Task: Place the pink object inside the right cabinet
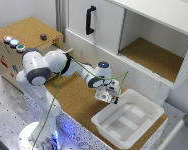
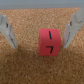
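Currently the pink object (image 2: 50,42) is seen on cork between the gripper's (image 2: 41,31) spread jaws, seemingly untouched by either fingertip.

My arm (image 1: 54,67) is glossy white with rounded segments and dark grey joint rings; a thin green cable (image 1: 59,87) trails along it. A blue light glows near its wrist. The gripper (image 2: 42,31) carries pale grey fingers (image 2: 7,30).
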Available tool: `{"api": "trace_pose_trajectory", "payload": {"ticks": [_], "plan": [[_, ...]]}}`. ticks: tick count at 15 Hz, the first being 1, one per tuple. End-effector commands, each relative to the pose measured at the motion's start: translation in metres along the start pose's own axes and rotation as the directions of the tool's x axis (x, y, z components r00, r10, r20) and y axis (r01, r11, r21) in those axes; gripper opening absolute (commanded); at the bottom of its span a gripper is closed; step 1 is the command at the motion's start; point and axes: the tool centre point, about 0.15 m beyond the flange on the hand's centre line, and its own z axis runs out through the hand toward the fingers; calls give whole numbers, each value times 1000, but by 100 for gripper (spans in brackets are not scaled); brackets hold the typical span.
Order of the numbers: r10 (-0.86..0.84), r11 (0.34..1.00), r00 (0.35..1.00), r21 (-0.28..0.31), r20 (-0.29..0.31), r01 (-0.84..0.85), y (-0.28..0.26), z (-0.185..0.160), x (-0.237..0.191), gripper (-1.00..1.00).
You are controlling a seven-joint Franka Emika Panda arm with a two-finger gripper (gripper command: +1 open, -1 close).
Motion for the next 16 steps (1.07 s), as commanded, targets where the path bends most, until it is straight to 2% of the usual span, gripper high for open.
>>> {"api": "trace_pose_trajectory", "payload": {"ticks": [1,9,12,16], "plan": [[38,999,996,21,79,-40,13,16,25,-100],[55,998,996,40,77,-58,0,13,28,-100],[98,994,994,44,55,-100,-4,-6,32,-100],[138,990,990,36,-20,-138,-8,-54,46,-100]]}}
